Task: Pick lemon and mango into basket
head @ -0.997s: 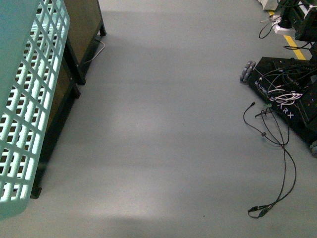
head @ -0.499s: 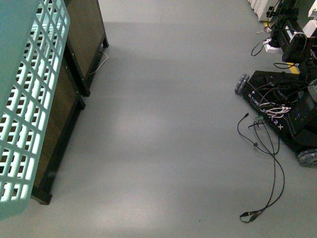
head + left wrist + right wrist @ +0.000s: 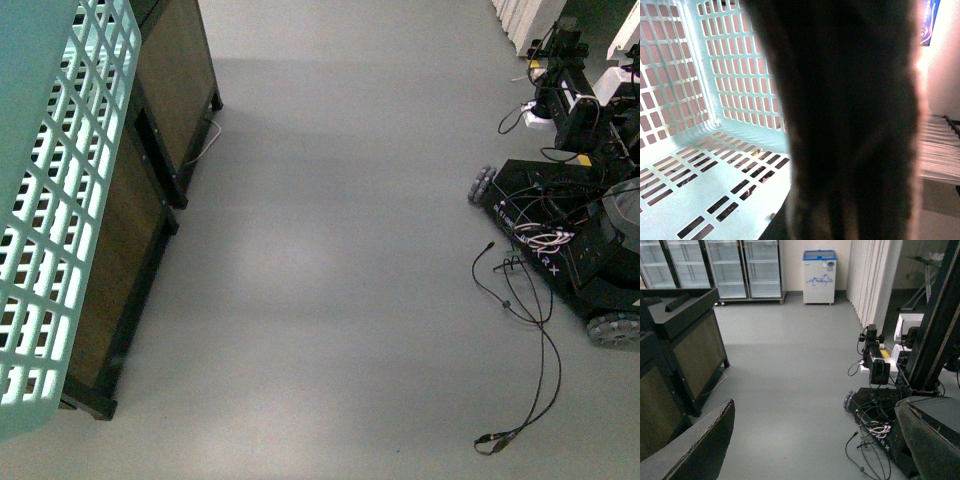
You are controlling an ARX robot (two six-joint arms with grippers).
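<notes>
- Basket [image 3: 60, 200] first: where is it?
- Raised close on the robot's left. Its slotted wall fills the left edge of the front view, and what bears it is out of sight. The left wrist camera looks inside the basket, and the stretch of bottom that shows holds no fruit.
- Lemon and mango?
- Neither shows in any view, so I judge nothing is picked yet.
- And the tools?
- The right gripper [image 3: 815, 405] is spread wide and empty, above bare floor [image 3: 330, 250]. Of the left gripper I cannot tell: a dark blurred mass [image 3: 850, 125] blocks the middle of its camera, and I can't say whether that is a finger or the handle.
- So what could go wrong?
- Three things, I'd say. With that camera half blocked, a fruit lowered in could catch the rim or miss without anyone seeing it. The basket also hangs just beside the dark crates [image 3: 170, 110], so a turn that way could knock it against them and tip it. Further out, loose cables [image 3: 540, 350] trail across the floor from another robot base [image 3: 570, 240], and driving over there could snag a wheel.
- Worst of the three?
- The blind drop, since the fruit must be found first and then placed unseen.
</notes>
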